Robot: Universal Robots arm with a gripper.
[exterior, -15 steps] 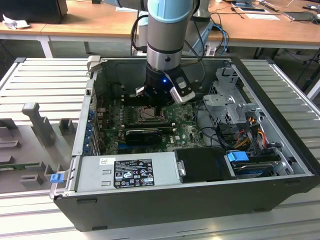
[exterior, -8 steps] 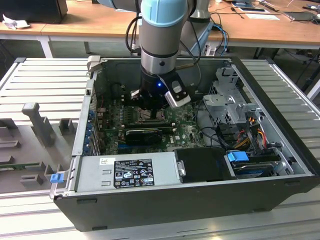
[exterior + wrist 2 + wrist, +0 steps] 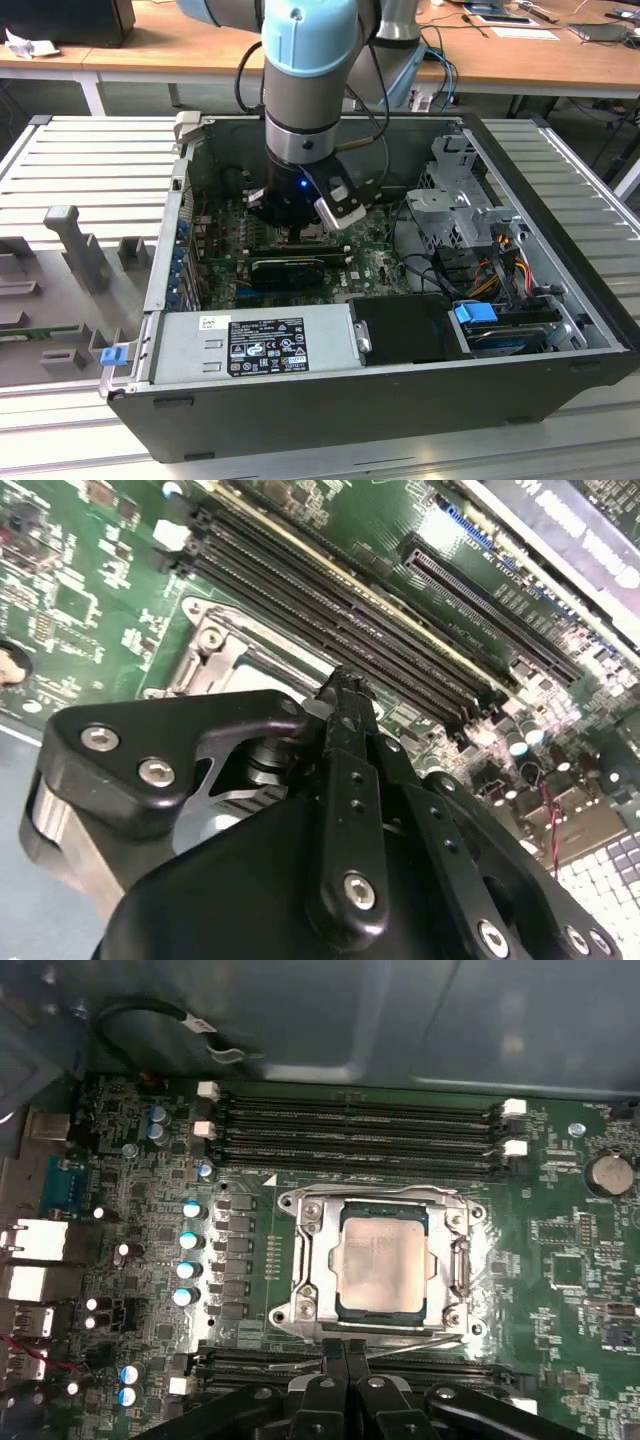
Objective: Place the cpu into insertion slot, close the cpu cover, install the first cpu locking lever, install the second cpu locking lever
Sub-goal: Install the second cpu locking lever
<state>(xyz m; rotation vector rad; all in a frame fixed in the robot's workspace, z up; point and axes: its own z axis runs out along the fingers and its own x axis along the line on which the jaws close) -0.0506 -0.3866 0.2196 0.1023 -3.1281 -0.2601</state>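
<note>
My tool (image 3: 347,1352) hangs low inside the open computer case (image 3: 560,385), its black fingers (image 3: 347,742) pressed together and holding nothing, their tips just beside the near edge of the socket. In the first wrist view the cpu (image 3: 381,1268) lies flat in the insertion slot (image 3: 300,1305), grey metal top up, and the cpu cover (image 3: 455,1222) sits closed down around it, framing the chip through its open window. A thin metal lever (image 3: 462,1270) runs along one side of the frame; I cannot tell whether it is latched. Black memory slots (image 3: 355,1140) run in rows beyond the socket, with another pair nearer the tool, all on the green motherboard (image 3: 150,1260). In the exterior view the arm (image 3: 305,70) drops straight down into the case from above, a long black card (image 3: 290,268) lies across the board just in front of the tool, and a grey power supply (image 3: 255,345) fills the case's near corner. Behind stands a wooden counter (image 3: 160,50).
</note>
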